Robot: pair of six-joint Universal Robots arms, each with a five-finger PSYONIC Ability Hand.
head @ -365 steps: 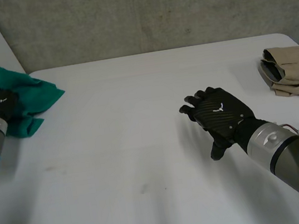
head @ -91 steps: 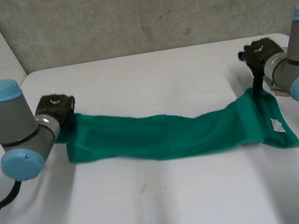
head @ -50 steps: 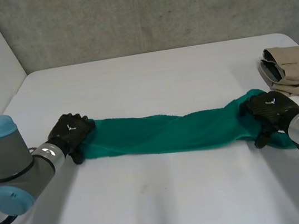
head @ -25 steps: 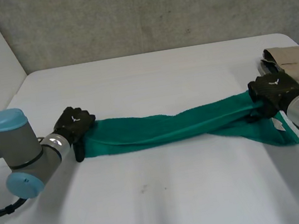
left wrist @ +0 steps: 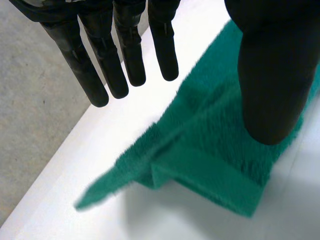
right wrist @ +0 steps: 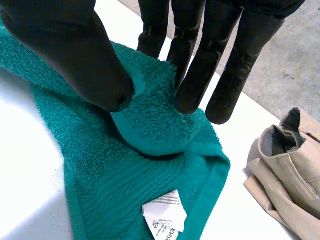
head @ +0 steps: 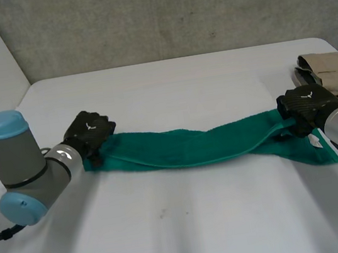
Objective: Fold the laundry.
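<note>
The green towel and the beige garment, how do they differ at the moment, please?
The green towel is stretched in a long band; the beige garment sits in a compact heap. The right hand pinches one end of the towel, with the left hand open at the other; neither hand touches the garment. The towel is fluffy, the garment smooth. Both lie on the white table.

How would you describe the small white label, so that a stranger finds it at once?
On the white table, follow the green towel to the end that the right hand pinches, near the beige garment. The label lies near the towel's corner there, the only white, printed piece on green cloth.
</note>
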